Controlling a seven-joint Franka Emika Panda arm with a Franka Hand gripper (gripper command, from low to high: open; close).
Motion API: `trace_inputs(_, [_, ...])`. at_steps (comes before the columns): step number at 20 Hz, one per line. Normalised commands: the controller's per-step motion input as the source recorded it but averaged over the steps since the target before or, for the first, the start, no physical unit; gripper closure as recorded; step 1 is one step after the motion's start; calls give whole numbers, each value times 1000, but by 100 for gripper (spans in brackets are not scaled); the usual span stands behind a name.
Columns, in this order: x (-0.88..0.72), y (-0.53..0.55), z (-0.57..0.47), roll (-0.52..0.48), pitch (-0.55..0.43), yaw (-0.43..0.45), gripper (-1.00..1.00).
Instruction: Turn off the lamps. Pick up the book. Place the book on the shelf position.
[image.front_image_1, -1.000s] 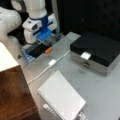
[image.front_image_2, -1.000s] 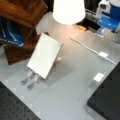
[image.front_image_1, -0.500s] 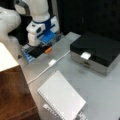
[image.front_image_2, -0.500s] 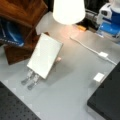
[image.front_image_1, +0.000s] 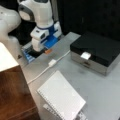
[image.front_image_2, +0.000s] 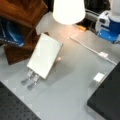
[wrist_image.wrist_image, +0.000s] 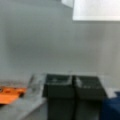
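One dark reddish-brown wooden shelf block (image.front_image_1: 13, 97) at a front view's left. One white-grey spiral-bound notebook (image.front_image_1: 61, 98) leans tilted on a small stand on the grey table (image.front_image_1: 100, 87), untouched, just beside the block. One lit white lamp shade (image.front_image_2: 68, 10). One gripper (wrist_image.wrist_image: 74, 86), fingers pressed together and holding nothing, beside one small orange switch (image.front_image_1: 48, 51). One flat black box (image.front_image_1: 98, 50) at right

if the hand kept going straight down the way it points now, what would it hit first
Most likely the grey tabletop near the small orange piece. In a front view the hand points down just above that spot, fingers together with nothing between them. Depth is unclear, so it may touch the orange piece first.
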Motion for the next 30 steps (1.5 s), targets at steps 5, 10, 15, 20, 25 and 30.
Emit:
trace_inputs(5, [-310, 2, -365, 101, -267, -20, 100])
trace_inputs(10, [-401, -8, -357, 87, -265, -25, 100])
trace_inputs(15, [-428, -58, -440, 71, -291, -24, 100])
trace_inputs(20, [-480, -105, -442, 68, -321, -20, 100])
trace_inputs(25, [-527, -148, -399, 61, -375, -8, 100])
trace_inputs(30, [-523, -196, -355, 52, -407, 4, 100])
